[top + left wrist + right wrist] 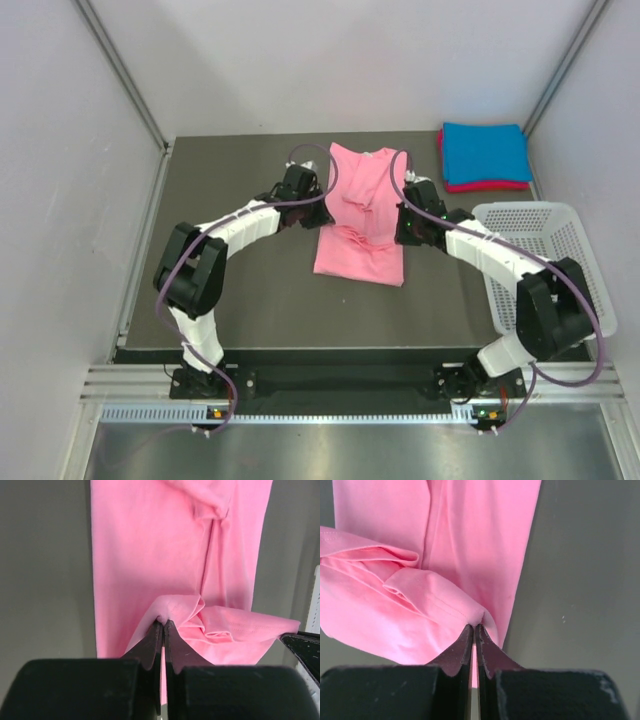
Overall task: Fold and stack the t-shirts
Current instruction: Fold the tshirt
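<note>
A light pink t-shirt (358, 215) lies lengthwise in the middle of the dark table, folded narrow, its middle lifted and bunched. My left gripper (322, 205) is shut on the shirt's left edge; in the left wrist view the fingertips (164, 622) pinch a fold of pink cloth (150, 545). My right gripper (400, 212) is shut on the right edge; its tips (474, 626) pinch pink cloth (470, 540) too. A folded bright blue t-shirt (485, 152) rests on a folded magenta-red one (487, 186) at the back right corner.
A white mesh basket (545, 250) stands at the right edge of the table, close behind my right arm. Grey walls close in the table on the left, back and right. The other gripper's dark finger (302, 652) shows at the right edge of the left wrist view.
</note>
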`<state>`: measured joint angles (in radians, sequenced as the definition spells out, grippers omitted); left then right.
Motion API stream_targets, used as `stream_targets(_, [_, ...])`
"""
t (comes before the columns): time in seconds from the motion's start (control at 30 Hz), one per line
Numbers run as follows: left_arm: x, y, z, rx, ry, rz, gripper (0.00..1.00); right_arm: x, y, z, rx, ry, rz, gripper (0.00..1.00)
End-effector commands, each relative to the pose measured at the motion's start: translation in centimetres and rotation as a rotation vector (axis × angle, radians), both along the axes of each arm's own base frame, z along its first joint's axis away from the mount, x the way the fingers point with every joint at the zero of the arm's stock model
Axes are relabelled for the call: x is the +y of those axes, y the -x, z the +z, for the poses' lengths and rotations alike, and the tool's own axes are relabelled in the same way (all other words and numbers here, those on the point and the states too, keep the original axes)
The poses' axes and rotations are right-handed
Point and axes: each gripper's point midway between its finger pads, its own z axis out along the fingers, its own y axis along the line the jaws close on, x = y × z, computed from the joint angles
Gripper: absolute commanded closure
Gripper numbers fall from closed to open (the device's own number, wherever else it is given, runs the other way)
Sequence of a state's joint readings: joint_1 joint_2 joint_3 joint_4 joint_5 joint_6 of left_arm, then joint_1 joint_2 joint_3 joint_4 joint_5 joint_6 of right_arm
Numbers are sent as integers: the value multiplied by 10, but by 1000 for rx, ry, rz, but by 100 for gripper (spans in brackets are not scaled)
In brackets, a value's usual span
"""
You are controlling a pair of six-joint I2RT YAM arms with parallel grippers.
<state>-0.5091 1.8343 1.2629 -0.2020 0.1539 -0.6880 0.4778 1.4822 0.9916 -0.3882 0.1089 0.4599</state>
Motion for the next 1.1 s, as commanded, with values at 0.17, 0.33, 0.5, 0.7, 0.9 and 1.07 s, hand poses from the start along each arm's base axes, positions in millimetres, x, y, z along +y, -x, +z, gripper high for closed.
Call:
stream_targets(0.17, [-6, -49, 22, -84, 35, 1, 100, 0, -51, 19, -59, -60, 28, 100])
stream_targets(0.33, [-4, -65, 10, -73, 43, 10, 100, -3, -68, 15, -53, -71, 18, 100])
stream_targets(0.5, [-5, -74, 0, -66, 50, -1, 100, -2, -79, 1, -25, -83, 22, 100])
stream_targets(0.7, [1, -83, 0, -82, 58, 11, 100, -4, -86, -2, -19, -92, 20, 100])
stream_targets(0.9, [-9, -85, 18, -129, 136, -21, 100, -6, -93, 8, -52, -102, 18, 100])
stream_targets(1.07, [-9, -93, 18, -132, 142, -13, 100, -12, -102, 10, -55, -109, 5, 100])
